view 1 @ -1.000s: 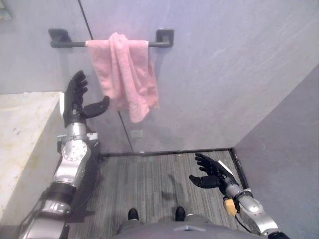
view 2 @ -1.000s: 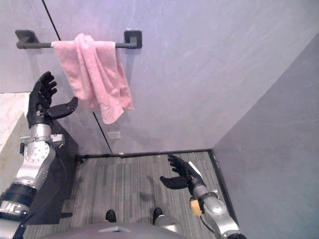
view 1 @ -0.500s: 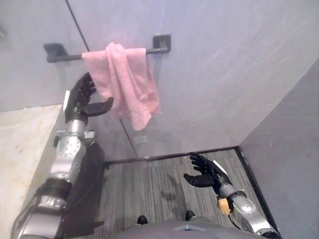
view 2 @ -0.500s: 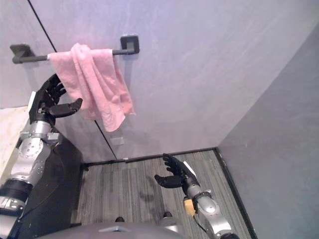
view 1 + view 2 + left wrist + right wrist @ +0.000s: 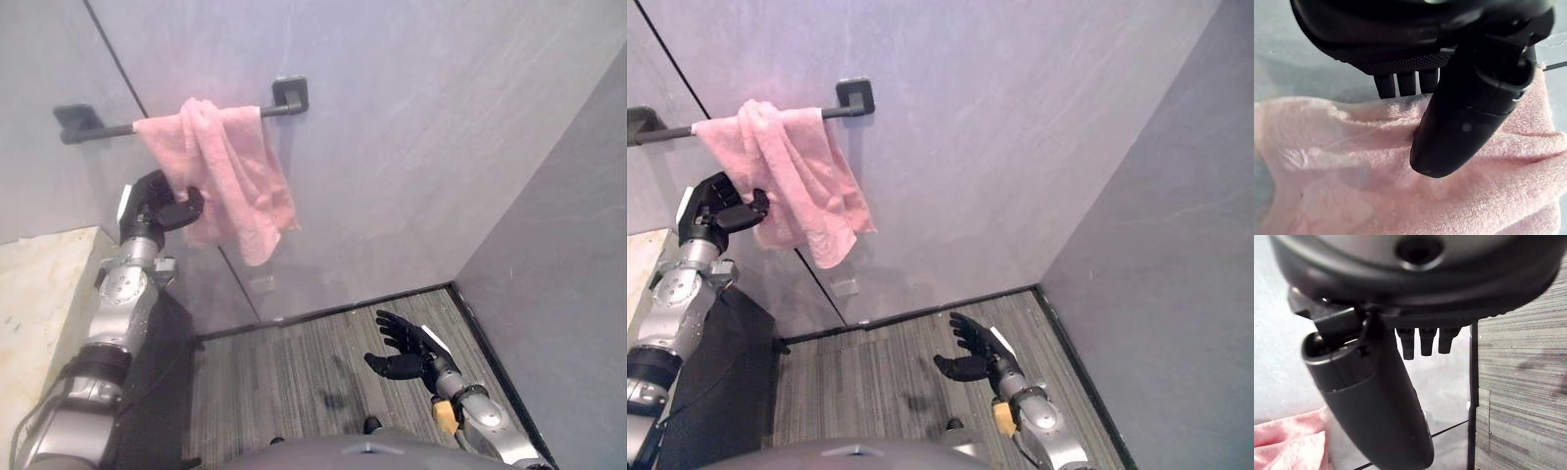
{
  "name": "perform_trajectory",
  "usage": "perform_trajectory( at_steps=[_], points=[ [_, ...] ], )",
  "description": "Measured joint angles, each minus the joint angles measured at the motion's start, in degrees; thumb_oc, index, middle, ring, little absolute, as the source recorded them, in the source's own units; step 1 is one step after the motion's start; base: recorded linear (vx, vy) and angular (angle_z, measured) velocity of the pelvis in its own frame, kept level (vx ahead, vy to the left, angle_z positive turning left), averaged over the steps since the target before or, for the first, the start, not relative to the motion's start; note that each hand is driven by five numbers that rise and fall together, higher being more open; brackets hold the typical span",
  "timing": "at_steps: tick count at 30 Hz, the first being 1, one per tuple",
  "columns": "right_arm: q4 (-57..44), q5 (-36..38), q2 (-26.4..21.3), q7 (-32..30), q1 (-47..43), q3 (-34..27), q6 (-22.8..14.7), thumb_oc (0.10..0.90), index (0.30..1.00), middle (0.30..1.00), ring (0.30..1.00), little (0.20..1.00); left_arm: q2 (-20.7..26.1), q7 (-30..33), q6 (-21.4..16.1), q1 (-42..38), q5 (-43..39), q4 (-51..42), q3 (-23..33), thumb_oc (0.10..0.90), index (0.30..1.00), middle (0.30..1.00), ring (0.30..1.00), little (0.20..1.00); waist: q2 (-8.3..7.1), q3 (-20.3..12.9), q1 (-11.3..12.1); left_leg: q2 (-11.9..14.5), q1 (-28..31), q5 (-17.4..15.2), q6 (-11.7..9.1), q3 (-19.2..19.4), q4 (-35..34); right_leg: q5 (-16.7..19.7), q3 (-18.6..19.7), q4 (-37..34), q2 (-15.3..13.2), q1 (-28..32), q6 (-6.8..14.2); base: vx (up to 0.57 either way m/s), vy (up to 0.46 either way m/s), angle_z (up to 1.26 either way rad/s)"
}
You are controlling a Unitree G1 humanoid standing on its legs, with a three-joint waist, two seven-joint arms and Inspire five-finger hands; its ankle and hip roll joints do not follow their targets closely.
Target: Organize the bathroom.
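Note:
A pink towel point(image 5: 240, 176) hangs bunched over a dark towel bar point(image 5: 98, 130) on the grey wall. My left hand point(image 5: 149, 206) is raised to the towel's left edge, a little below the bar. In the left wrist view its thumb point(image 5: 1464, 122) presses on the front of the towel point(image 5: 1342, 196) while its fingers point(image 5: 1406, 84) reach behind the cloth, so the hand pinches it. My right hand point(image 5: 407, 352) hovers low over the floor at the right, fingers spread, holding nothing. The right wrist view shows its thumb point(image 5: 1376, 401) with a corner of the towel point(image 5: 1288, 440) far off.
A beige countertop point(image 5: 39, 284) stands at the left with a dark cabinet side point(image 5: 162, 392) below it. Grey striped flooring point(image 5: 294, 362) runs to a second grey wall point(image 5: 568, 245) at the right. A thin dark seam point(image 5: 235, 274) runs down the wall behind the towel.
My left hand has gone from open beside the towel to closed on its left edge. The camera has shifted. The right hand stays open, low down.

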Motion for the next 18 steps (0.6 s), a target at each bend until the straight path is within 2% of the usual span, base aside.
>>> perform_trajectory(
  at_steps=[1, 2, 3, 4, 13, 18],
  points=[
    [0.00, 0.00, 0.00, -0.07, 0.02, 0.00, 0.00, 0.800, 0.900, 0.900, 0.900, 0.900, 0.00, 0.00, 0.00, 0.00, 0.01, 0.00, 0.01, 0.577, 0.566, 0.566, 0.566, 0.566, -0.16, -0.17, 0.05, 0.01, 0.01, -0.01, 0.00, 0.01, -0.01, 0.00, 0.01, 0.00, 0.00, 0.00, 0.00, 0.00, 0.000, 0.00],
    [0.00, 0.00, 0.02, -0.13, 0.02, 0.00, 0.00, 0.800, 0.900, 0.900, 0.900, 0.900, 0.00, -0.01, 0.00, 0.01, 0.02, -0.01, 0.00, 0.618, 0.627, 0.627, 0.627, 0.627, -0.30, -0.29, 0.08, 0.02, 0.03, -0.01, -0.01, 0.06, -0.01, -0.01, 0.01, 0.00, 0.00, -0.01, 0.01, 0.00, 0.000, 0.00],
    [0.00, 0.00, 0.02, -0.14, 0.02, 0.00, 0.00, 0.800, 0.900, 0.900, 0.900, 0.900, 0.00, 0.00, 0.00, 0.01, 0.02, -0.01, 0.00, 0.744, 0.815, 0.815, 0.815, 0.815, -0.43, -0.38, 0.11, 0.03, 0.05, -0.01, -0.01, 0.10, -0.01, -0.01, 0.03, 0.00, 0.00, -0.03, 0.01, 0.00, 0.000, 0.00],
    [0.00, 0.00, 0.02, -0.17, 0.03, 0.00, 0.00, 0.800, 0.900, 0.900, 0.900, 0.900, 0.00, 0.02, 0.01, 0.02, 0.01, -0.02, 0.00, 0.800, 0.900, 0.900, 0.900, 0.900, -0.67, -0.53, 0.18, 0.02, 0.08, -0.02, -0.02, 0.11, -0.01, -0.01, 0.05, -0.01, 0.00, -0.09, 0.02, 0.00, 0.000, 0.00],
    [0.00, -0.01, 0.03, -0.15, 0.08, 0.04, 0.31, 0.800, 0.900, 0.900, 0.900, 0.900, -0.03, -0.66, 1.71, 0.04, 0.44, -0.94, 0.01, 0.800, 0.900, 0.900, 0.900, 0.900, -1.03, -0.75, 1.70, 0.02, 0.58, -0.14, -0.02, 0.24, -0.03, -0.03, 0.06, -0.02, -0.04, 0.14, 0.03, 0.00, 0.000, 0.00],
    [0.02, -0.01, 0.07, -0.21, 0.09, 1.31, 0.31, 0.800, 0.900, 0.900, 0.900, 0.900, 0.06, -1.23, 1.91, 0.04, 0.43, -0.93, 0.01, 0.800, 0.900, 0.900, 0.900, 0.900, -1.24, -0.87, 1.73, 0.02, 0.61, -0.14, -0.01, 0.16, -0.02, -0.02, -0.03, -0.02, -0.05, 0.22, 0.03, 0.00, 0.000, 0.00]
  ],
)
